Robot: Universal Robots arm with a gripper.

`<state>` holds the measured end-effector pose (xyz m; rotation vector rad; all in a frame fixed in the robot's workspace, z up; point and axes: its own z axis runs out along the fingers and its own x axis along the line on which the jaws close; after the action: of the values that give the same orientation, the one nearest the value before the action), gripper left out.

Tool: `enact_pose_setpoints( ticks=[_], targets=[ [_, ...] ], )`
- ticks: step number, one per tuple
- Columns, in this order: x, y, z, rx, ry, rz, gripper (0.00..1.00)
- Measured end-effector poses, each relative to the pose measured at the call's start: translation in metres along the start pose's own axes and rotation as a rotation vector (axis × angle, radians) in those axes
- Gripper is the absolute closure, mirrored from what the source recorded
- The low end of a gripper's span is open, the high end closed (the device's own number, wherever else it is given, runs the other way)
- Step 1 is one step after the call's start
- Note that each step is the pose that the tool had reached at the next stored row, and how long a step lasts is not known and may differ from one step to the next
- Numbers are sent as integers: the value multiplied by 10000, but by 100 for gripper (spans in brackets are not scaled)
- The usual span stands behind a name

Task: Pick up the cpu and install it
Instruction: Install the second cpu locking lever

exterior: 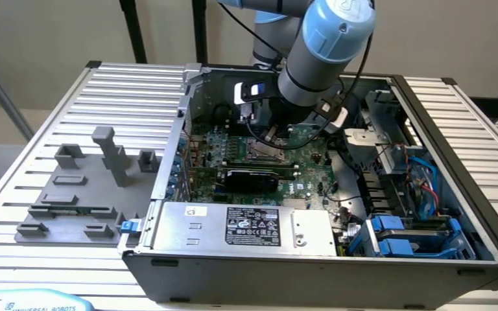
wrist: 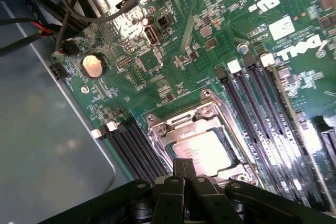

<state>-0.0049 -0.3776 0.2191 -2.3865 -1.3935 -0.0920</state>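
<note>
The cpu point(wrist: 206, 149), a small flat silvery square, lies inside the metal frame of the black socket point(wrist: 173, 127) on the green motherboard point(wrist: 173, 72). My gripper point(wrist: 184, 163) is shut, its two dark fingers pressed together with their tips right at the cpu's edge. Nothing shows between the fingers. In the exterior view the gripper point(exterior: 271, 133) reaches down into the open computer case, directly over the socket point(exterior: 266, 154) in the middle of the motherboard point(exterior: 305, 172).
A grey power-supply box point(exterior: 249, 227) fills the case's front. Drive bays with blue clips point(exterior: 404, 236) and cables line the exterior view's right. Black memory slots point(wrist: 262, 108) flank the socket. A grey fixture block point(exterior: 76, 194) with a green memory stick point(exterior: 80, 209) sits on the slatted table.
</note>
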Motion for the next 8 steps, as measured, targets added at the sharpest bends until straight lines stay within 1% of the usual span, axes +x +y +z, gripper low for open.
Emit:
enact_pose_setpoints(
  ticks=[3, 8],
  targets=[
    [-74, 1, -76, 7, 15, 1, 89],
    [-202, -18, -164, 9, 14, -2, 89]
  ],
)
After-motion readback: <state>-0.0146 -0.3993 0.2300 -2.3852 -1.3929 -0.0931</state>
